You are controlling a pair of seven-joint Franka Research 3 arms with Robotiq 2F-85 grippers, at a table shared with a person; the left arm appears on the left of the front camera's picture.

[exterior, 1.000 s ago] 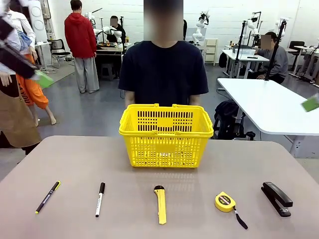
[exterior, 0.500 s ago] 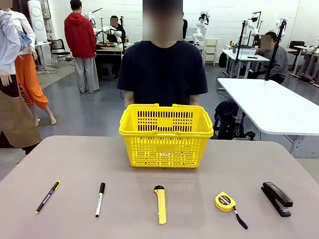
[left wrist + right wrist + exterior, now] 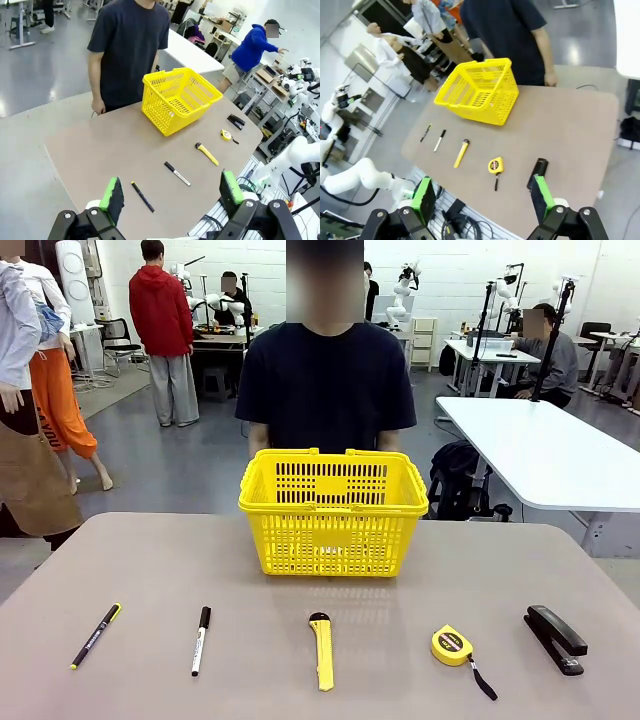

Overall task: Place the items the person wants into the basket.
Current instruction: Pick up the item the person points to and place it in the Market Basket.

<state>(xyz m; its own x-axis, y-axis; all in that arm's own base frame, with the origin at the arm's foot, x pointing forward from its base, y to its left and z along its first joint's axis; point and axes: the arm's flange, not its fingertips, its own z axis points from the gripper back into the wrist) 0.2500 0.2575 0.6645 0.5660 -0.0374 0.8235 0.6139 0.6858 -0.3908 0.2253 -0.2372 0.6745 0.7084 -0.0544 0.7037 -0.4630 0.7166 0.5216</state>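
Observation:
The yellow basket [image 3: 333,510] stands at the table's far middle, in front of the person [image 3: 326,380] in a navy T-shirt. Along the near edge lie the black pen [image 3: 95,635], the white marker [image 3: 201,640] and the yellow utility knife [image 3: 321,650]. The left wrist view looks down from high above: basket [image 3: 180,99], knife [image 3: 207,153], marker [image 3: 177,173], pen [image 3: 142,196]. My left gripper [image 3: 171,197] is open, holding nothing. From the right wrist view I see the basket [image 3: 477,97], knife [image 3: 461,153], marker [image 3: 439,140] and pen [image 3: 425,132]; my right gripper [image 3: 481,197] is open too.
A yellow tape measure [image 3: 453,645] and a black stapler [image 3: 555,637] lie at the near right of the table. A white table [image 3: 545,450] stands beyond on the right. Other people stand and sit farther back in the room.
Both arms, blurred at the picture's left and right edges a second ago, have left the front view. The objects on the table have not moved.

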